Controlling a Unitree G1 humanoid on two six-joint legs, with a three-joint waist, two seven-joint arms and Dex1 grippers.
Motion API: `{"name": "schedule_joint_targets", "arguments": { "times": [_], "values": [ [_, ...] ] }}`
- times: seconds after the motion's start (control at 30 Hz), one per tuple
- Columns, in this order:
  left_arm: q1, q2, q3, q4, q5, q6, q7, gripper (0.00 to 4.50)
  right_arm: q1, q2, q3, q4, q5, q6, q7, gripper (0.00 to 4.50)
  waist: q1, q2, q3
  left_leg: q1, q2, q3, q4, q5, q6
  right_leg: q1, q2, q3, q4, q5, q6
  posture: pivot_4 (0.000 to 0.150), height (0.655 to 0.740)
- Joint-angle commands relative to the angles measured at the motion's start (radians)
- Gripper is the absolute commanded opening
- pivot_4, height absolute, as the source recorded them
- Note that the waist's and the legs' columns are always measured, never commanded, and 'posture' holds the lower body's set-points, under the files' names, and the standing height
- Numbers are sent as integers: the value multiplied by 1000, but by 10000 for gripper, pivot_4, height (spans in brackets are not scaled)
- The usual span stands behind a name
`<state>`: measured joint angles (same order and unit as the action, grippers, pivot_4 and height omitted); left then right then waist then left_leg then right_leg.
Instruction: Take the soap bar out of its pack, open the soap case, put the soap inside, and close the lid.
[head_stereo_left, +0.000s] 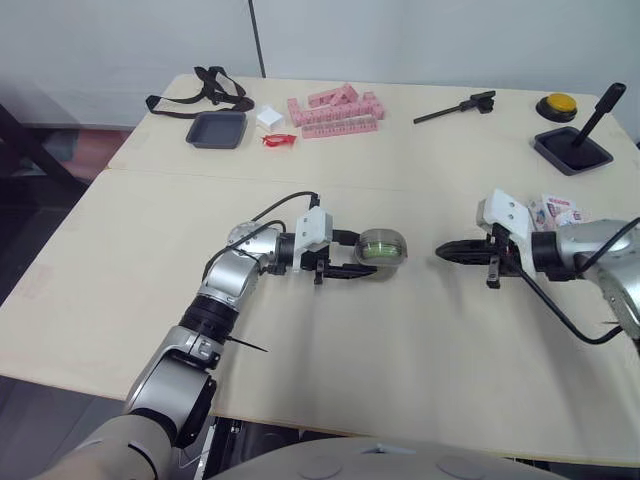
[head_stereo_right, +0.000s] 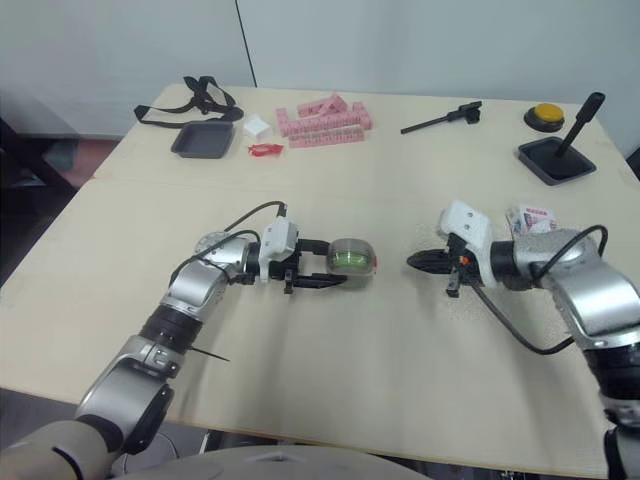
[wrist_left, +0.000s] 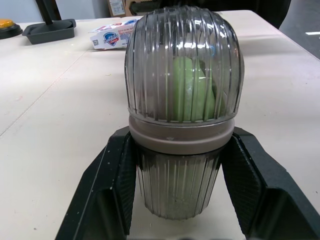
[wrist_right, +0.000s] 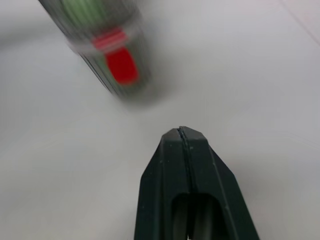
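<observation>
The soap case (head_stereo_left: 382, 248) is a ribbed, translucent grey shell lying mid-table with its lid shut and a green soap bar (wrist_left: 192, 90) visible inside. My left gripper (head_stereo_left: 366, 260) is shut on the case, and its black fingers (wrist_left: 112, 185) press the lower half from both sides. A red latch (wrist_right: 121, 65) shows on the case's side. My right gripper (head_stereo_left: 442, 250) is shut and empty, its tip a short way to the right of the case and pointing at it. The white, blue and red soap pack (head_stereo_left: 555, 212) lies behind my right wrist.
At the back of the table are a dark tray (head_stereo_left: 216, 129), a black strap (head_stereo_left: 205, 92), pink blocks (head_stereo_left: 335, 110), a black tool (head_stereo_left: 455, 108), a yellow button (head_stereo_left: 557, 104) and a black tray with a handle (head_stereo_left: 572, 150). A seam (head_stereo_left: 150, 173) crosses the table.
</observation>
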<state>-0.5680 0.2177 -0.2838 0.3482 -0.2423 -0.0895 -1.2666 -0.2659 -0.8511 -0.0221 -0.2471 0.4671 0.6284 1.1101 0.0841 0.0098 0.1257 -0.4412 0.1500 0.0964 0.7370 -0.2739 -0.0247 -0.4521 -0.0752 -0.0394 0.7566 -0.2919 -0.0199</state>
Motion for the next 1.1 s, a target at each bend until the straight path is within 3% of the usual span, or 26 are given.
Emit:
{"name": "schedule_joint_targets", "arguments": {
  "times": [0.03,0.27,0.5,1.1],
  "values": [
    [-11,6,17,0,-10,-2,-1,19574,25,11,-87,-41,80,-26,22,285,0,0,0,0,0,0,1,0,0,0,0,0,0,0,0,1500,7109],
    [-11,6,18,-1,-11,2,-2,19574,-10,44,-137,-87,169,-24,2,285,-3,0,0,-1,0,0,1,0,1,0,0,0,0,0,0,1500,7109],
    [-13,3,18,0,-9,1,-1,19574,-93,99,-76,-189,207,9,-64,285,-3,0,0,-1,0,0,1,0,1,-1,0,-1,0,0,0,1500,7109],
    [-6,10,15,-10,-4,1,-1,19574,-118,143,40,-176,153,-40,-74,285,-3,0,0,-2,0,0,1,0,1,-1,0,-1,0,0,0,1500,7109]
  ]
}}
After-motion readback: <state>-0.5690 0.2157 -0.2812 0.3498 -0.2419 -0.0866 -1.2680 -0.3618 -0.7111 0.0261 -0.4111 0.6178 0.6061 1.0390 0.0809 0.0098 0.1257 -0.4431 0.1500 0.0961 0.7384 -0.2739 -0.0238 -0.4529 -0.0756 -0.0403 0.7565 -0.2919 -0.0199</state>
